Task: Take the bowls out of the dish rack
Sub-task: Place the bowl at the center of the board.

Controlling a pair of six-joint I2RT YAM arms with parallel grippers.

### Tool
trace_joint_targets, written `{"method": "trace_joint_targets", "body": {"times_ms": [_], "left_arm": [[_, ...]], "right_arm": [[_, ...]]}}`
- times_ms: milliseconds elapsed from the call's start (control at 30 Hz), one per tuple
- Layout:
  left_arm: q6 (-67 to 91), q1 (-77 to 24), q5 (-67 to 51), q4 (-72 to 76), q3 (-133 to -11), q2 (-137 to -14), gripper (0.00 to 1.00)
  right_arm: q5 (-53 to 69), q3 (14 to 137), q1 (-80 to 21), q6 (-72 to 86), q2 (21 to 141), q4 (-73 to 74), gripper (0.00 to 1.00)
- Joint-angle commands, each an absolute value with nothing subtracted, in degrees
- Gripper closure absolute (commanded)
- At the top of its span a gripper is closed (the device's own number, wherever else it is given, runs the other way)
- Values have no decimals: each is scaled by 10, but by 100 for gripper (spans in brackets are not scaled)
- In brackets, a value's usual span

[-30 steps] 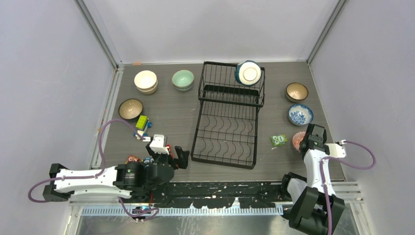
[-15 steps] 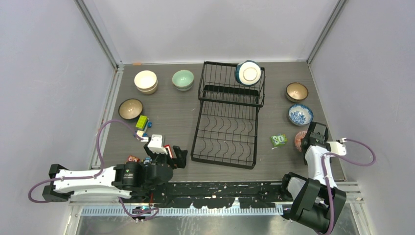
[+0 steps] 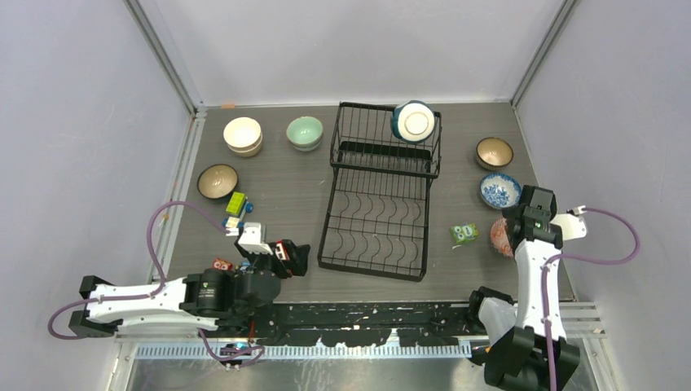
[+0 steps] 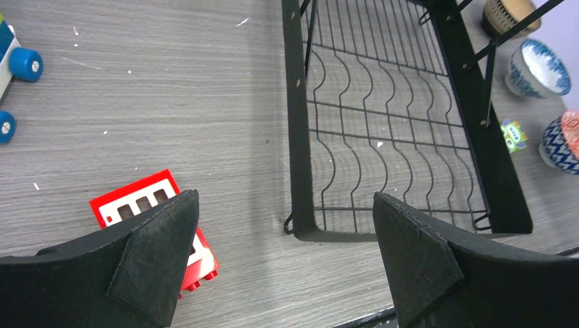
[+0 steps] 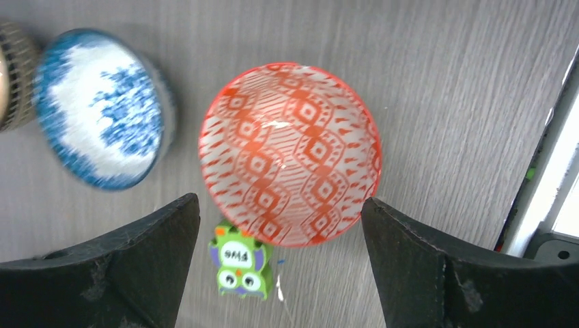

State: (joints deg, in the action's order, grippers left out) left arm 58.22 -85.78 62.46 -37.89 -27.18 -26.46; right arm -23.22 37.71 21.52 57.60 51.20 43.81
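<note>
Dish rack: seen from the top, it sits in the middle of the bench.
High basket: the teal bowl stands on its edge in the right corner. It is the one bowl in the dish rack.
Bowls on the left: the cream bowl, green bowl and left brown bowl sit on the bench, apart from each other.
Bowls on the right: the right brown bowl, blue-and-white bowl and red bowl sit in a row.
Hard to see: the right arm covers part of the red bowl. The cream bowl may sit inside another bowl; I cannot tell.
Toys: the owl block lies between the dish rack and the red bowl. The small blocks lie on the left side.
Left tool: in the left wrist view it is wide open and holds nothing, by the near left corner of the dish rack.
Red block: one finger hides part of it.
Only here: the outside of the red bowl shows blue zigzags. The picture edge cuts that bowl.
Right tool: in the right wrist view it is wide open and holds nothing, with one finger on each side of the red bowl.
Red bowl inside: red diamond shapes.
Owl block: just beside the rim of the red bowl. I cannot tell if they touch.
Blurry: the blue-and-white bowl. The right brown bowl is only a sliver at the left edge.
</note>
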Motion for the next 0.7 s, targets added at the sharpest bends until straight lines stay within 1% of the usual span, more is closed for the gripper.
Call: {"method": "trace_joint_targets", "body": {"times_ms": [0,167,300,467,567,667], "left_arm": [[548,-860,667,-299,-268,-259,0],[499,-859,647,-286,-295,-289,0],[432,-859,637,-287,-327,-320,0],[358,-846,621,-199,-342,-368,0],[353,-806,552,-161,-345,-402,0],[415,-754,455,-181,-354,-436,0]], "right_arm": [[-250,444,174,537,458,511,8],[-246,491,137,518,416,548,7],[-203,532,88,464,392,525,4],[-77,589,44,410,417,436,4],[1,623,19,408,464,373,6],[14,664,-22,404,520,328,7]]}}
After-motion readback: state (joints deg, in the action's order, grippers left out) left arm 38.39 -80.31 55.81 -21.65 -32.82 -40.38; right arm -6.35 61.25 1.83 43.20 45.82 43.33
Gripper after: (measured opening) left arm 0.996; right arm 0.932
